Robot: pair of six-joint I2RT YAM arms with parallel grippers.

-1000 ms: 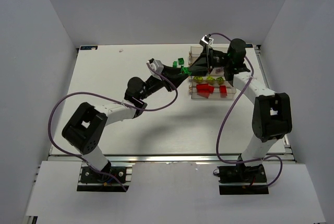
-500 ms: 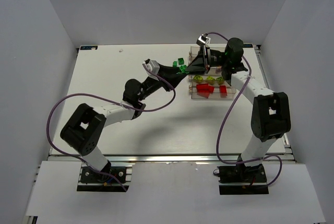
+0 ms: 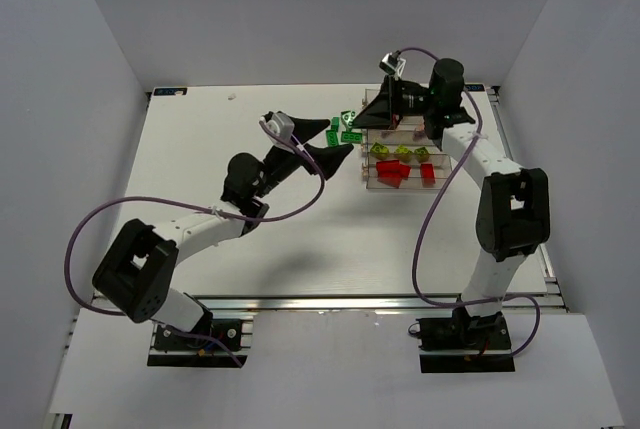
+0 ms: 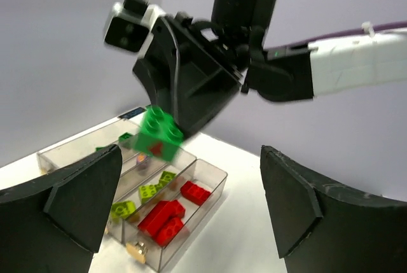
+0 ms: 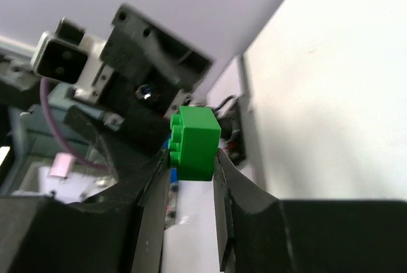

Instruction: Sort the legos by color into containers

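My right gripper [image 5: 191, 158] is shut on a green lego [image 5: 196, 142], which it holds in the air just left of the containers [image 3: 372, 187]. The left wrist view shows that lego [image 4: 159, 134] pinched at the right gripper's black tips. My left gripper [image 3: 338, 142] stands open a little to the left of it, nothing between its fingers [image 4: 82, 196]. The clear bins [image 4: 213, 187] hold red legos [image 4: 166, 216] in the nearest one and yellow-green legos [image 4: 147, 191] in the one beside it. A few green legos [image 3: 350, 136] lie on the table by the bins.
The white table [image 3: 253, 240] is walled in by grey panels on three sides. Both arms reach toward the far right, their purple cables [image 3: 430, 219] looping over the table. The bin block sits near the far right edge.
The green lego has passed from my left gripper to my right one. The left gripper opened wide and drew back to the left; the right gripper closed on the lego.
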